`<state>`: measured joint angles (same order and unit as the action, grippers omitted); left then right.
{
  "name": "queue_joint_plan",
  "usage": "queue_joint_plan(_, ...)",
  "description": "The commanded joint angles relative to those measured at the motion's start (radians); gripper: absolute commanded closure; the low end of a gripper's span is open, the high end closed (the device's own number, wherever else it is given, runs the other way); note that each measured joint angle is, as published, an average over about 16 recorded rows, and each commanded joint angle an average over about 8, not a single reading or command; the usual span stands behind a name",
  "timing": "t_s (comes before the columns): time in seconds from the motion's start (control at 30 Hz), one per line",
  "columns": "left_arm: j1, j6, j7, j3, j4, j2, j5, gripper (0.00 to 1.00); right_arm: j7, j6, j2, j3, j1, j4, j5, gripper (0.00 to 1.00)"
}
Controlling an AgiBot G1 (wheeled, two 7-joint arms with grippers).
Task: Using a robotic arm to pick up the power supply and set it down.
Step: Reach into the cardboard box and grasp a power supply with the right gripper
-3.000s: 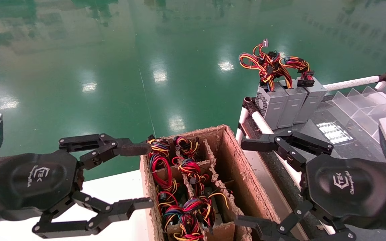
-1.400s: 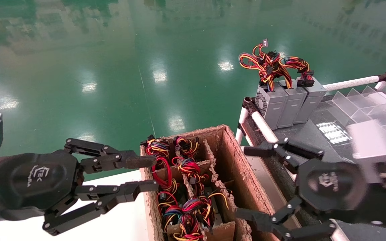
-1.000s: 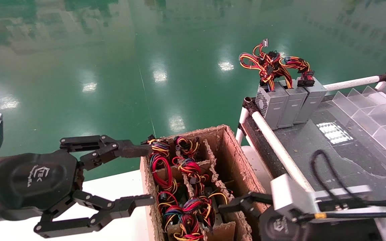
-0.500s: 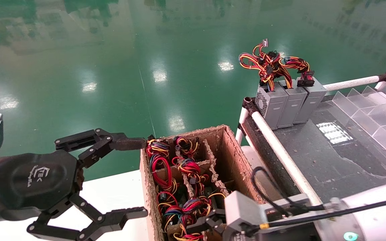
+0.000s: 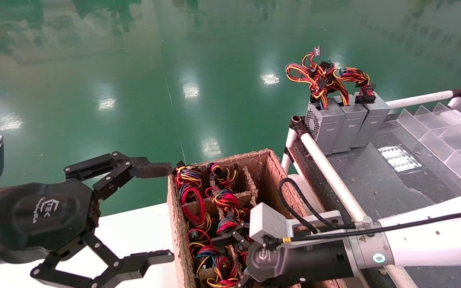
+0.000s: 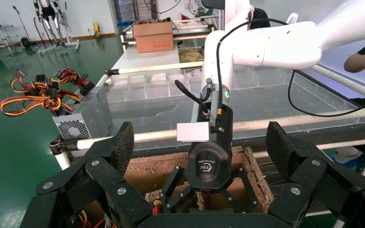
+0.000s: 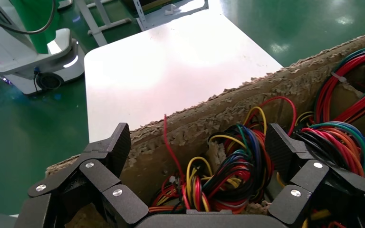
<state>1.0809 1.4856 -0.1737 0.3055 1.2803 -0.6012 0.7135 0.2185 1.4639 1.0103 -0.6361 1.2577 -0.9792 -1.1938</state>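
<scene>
Several power supplies sit in the cardboard box [image 5: 273, 176], showing mostly as bundles of red, yellow, blue and black wires [image 5: 192, 200]; their grey bodies are hidden. My right gripper [image 5: 230, 260] hangs over the near end of the box, pointing down into it, open. In the right wrist view one wire bundle [image 7: 235, 164] lies between its fingers, untouched, beside the box wall [image 7: 190, 128]. My left gripper [image 5: 160, 213] stands wide open just left of the box, holding nothing.
Three grey power supplies [image 5: 344, 122] with tangled wires [image 5: 326, 78] stand upright at the far end of the dark rack [image 5: 378, 180] on the right. Clear plastic dividers [image 5: 446, 136] line the rack's right side. A white table [image 5: 142, 228] lies under my left gripper.
My right arm swung from above the rack leftward and down over the box. My left gripper closed partway, then opened wide again.
</scene>
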Motion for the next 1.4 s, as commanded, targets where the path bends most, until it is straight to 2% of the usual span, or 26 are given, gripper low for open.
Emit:
queue_joint_plan(0.03,0.0,0.0,0.0,0.0,0.0,0.0,0.0,0.0,-0.007,-0.002,0.01,0.0,0.005,0.017,0.0,0.0)
queue_joint_plan(0.27,0.0,0.0,0.0,0.0,0.0,0.0,0.0,0.0,-0.032,-0.01,0.022,-0.009,0.011,0.056,-0.023,0.0)
queue_joint_plan(0.3,0.0,0.0,0.0,0.0,0.0,0.0,0.0,0.0,-0.035,-0.014,0.023,-0.01,0.012,0.06,-0.027,0.03)
queue_joint_plan(0.33,0.0,0.0,0.0,0.0,0.0,0.0,0.0,0.0,-0.038,-0.018,0.025,-0.011,0.012,0.064,-0.031,0.11)
queue_joint_plan(0.53,0.0,0.0,0.0,0.001,0.0,0.0,-0.001,0.0,-0.055,-0.021,0.034,-0.014,0.016,0.091,-0.039,0.86)
queue_joint_plan(0.57,0.0,0.0,0.0,0.001,0.0,0.0,-0.001,0.0,-0.057,-0.016,0.036,-0.014,0.016,0.094,-0.038,0.96)
queue_joint_plan(0.6,0.0,0.0,0.0,0.001,0.0,0.0,-0.001,0.0,-0.06,-0.011,0.036,-0.015,0.017,0.098,-0.036,1.0)
queue_joint_plan(1.07,0.0,-0.001,0.001,0.001,0.0,0.001,-0.001,0.0,-0.077,0.063,0.025,-0.02,0.02,0.145,-0.012,1.0)
queue_joint_plan(1.4,0.0,-0.001,0.001,0.002,0.0,0.001,-0.001,0.0,-0.099,0.072,0.031,-0.027,0.021,0.189,-0.012,1.0)
